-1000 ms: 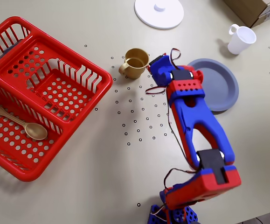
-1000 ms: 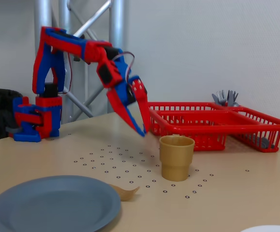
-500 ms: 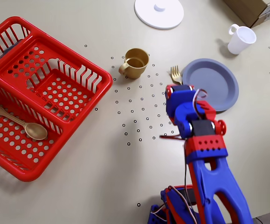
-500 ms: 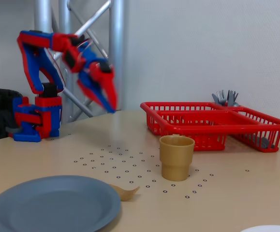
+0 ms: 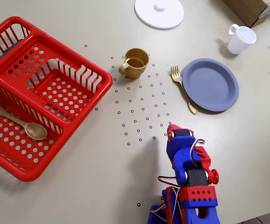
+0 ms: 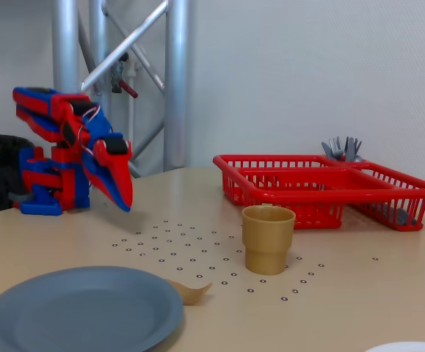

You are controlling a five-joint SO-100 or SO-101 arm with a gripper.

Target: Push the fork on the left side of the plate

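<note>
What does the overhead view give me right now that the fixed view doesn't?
Only the overhead view shows the whole fork lying along the plate's left rim, plus the spoon in the basket, the white mug and the white lid. Both views show the gripper raised off the table near the base. Both show the plate, tan cup, red basket and part of the fork.

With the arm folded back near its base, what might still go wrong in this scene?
The fork lies right along the plate rim, handle end close against it, so any later contact with the plate could shift it. The gripper hangs low over the table; another reach might clip the cup nearby.
</note>
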